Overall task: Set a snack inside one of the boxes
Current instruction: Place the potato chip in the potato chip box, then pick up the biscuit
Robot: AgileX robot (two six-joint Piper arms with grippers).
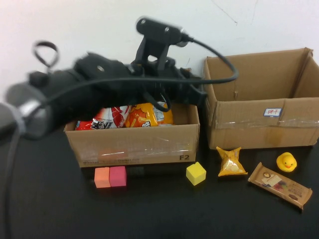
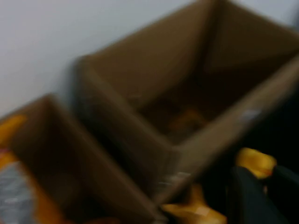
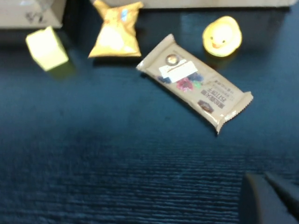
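Black and faintly ribbed, the counter point(image 1: 149, 214) carries everything, and a plain white wall point(image 1: 75, 25) rises just behind it. Two brown corrugated boxes stand side by side against that wall. The left box point(image 1: 134, 144), banded with clear tape, holds a red-and-white snack bag point(image 1: 107, 119) and an orange snack bag point(image 1: 147, 115) propped against each other inside it. The right box point(image 1: 264, 124) is taller, also taped, and bears a small blue-edged white label point(image 1: 272, 112) on its front wall.

In front of the left box lie an orange block point(image 1: 101, 177) and a pink block point(image 1: 118, 176), touching, with a yellow cube point(image 1: 196, 173) near the box's right corner. Before the right box sit a small golden snack pouch point(image 1: 231, 162), a brown wrapped bar point(image 1: 280, 185) and a yellow rubber duck point(image 1: 286, 162).

The left arm reaches across above the left box, its left pincer point(image 1: 197, 92) over the gap between the two boxes; whether its fingers are apart or together I cannot tell. The right pincer point(image 3: 271, 198) hangs above bare counter short of the brown bar, its fingers together and holding nothing.
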